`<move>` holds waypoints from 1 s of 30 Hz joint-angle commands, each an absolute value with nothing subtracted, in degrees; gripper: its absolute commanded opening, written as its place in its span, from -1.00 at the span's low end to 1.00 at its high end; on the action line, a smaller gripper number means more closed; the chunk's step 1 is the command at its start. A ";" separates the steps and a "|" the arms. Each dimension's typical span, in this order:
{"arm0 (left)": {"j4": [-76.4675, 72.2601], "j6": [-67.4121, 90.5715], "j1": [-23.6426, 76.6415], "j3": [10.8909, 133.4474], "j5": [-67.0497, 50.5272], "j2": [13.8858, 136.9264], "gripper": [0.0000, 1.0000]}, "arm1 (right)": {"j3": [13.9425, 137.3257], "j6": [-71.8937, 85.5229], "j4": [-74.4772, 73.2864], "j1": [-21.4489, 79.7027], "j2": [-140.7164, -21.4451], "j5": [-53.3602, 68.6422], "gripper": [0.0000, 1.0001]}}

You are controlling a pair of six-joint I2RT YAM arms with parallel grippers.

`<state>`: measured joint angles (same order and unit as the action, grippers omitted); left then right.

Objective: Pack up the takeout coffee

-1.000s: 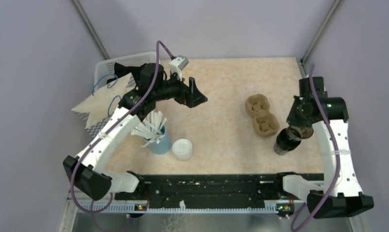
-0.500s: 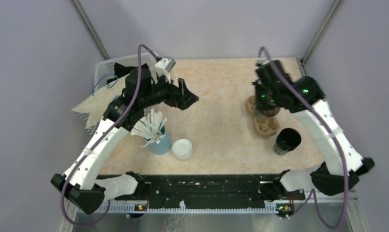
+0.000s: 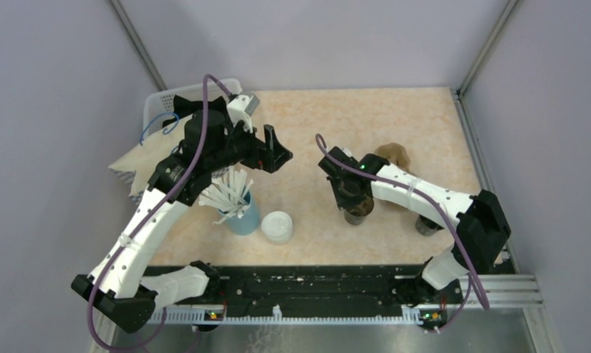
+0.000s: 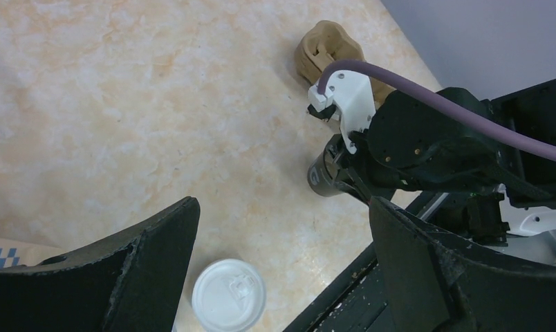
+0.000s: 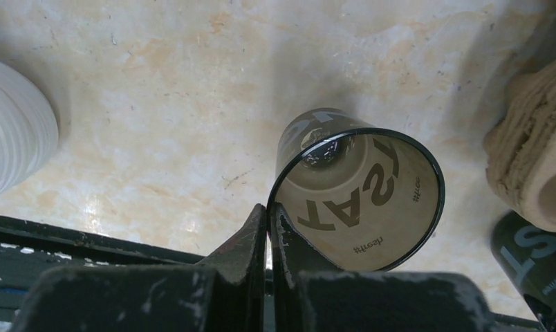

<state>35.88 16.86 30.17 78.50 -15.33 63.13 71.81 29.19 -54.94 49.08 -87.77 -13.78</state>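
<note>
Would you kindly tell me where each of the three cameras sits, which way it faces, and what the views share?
Top external: above and behind the bases, looking down on the table; left arm and right arm both show.
Left wrist: on the left arm, looking down between its open left gripper at the white lid and the right arm.
Right wrist: on the right arm, looking down past its right gripper, shut on the rim of the lidless dark cup.
Shared: all three show that cup.

Light blue cup of white straws [image 3: 241,215] front left, round white plastic lid [image 3: 278,226] just right of it; lidless dark see-through plastic cup [image 3: 355,216] at centre, brown moulded-pulp cup carrier [image 3: 392,153] behind it.
</note>
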 commanded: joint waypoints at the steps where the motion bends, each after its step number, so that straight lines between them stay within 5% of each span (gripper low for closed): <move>1: 36.30 16.96 30.41 77.36 -15.79 61.34 0.97 | 68.99 30.66 -46.82 48.99 -86.09 -12.15 -1.00; 5: 36.84 16.89 30.43 76.62 -17.19 61.51 0.97 | 67.39 31.29 -46.45 49.02 -85.69 -11.69 -1.00; 16: 52.53 16.98 37.54 77.40 -19.03 64.03 0.86 | 79.86 32.75 -60.89 49.19 -78.27 -16.14 0.00; 22: 60.33 24.65 51.37 76.91 -9.72 72.77 0.72 | 75.83 33.31 -64.85 41.70 -68.39 -15.43 0.05; 30: 65.64 21.65 53.00 72.69 -8.30 82.68 0.44 | 69.37 35.80 -63.64 39.16 -58.30 -11.27 0.05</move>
